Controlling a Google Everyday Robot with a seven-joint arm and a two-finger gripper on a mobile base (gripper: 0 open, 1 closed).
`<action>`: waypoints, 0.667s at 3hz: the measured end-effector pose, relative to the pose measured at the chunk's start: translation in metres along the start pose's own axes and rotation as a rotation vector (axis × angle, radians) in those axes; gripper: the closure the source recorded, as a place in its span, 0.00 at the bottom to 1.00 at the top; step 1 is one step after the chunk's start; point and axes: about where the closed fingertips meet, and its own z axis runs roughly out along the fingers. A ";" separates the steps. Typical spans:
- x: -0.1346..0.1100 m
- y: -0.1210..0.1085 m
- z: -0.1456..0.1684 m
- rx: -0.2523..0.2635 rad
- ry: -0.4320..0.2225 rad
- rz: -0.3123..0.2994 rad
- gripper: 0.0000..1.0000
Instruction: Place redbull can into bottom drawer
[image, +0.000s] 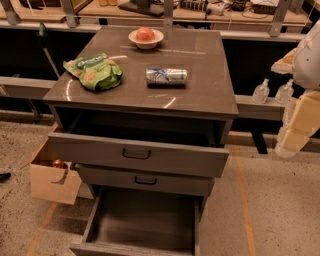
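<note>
Hand (294, 137) at right edge of view, beside the desk (200, 102); open or closed, cannot tell. Redbull can (166, 76) lies on its side on the desktop, right of green snack bag (95, 71). Bottom drawer (145, 220) stands pulled open.

The gripper (292, 142), blurred, sits at the right edge of the frame, partly cut off. The bottom drawer (145, 220) has its front cropped by the lower edge.

redbull can (166, 76): showed blue and silver print, no lettering readable
green snack bag (95, 71): carried pale wording, not readable
gripper (288, 145): hung at far right, bore no readable mark
</note>
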 end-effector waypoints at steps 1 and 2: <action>0.000 0.000 0.000 0.000 0.000 0.000 0.00; -0.010 -0.025 0.006 0.026 -0.049 -0.048 0.00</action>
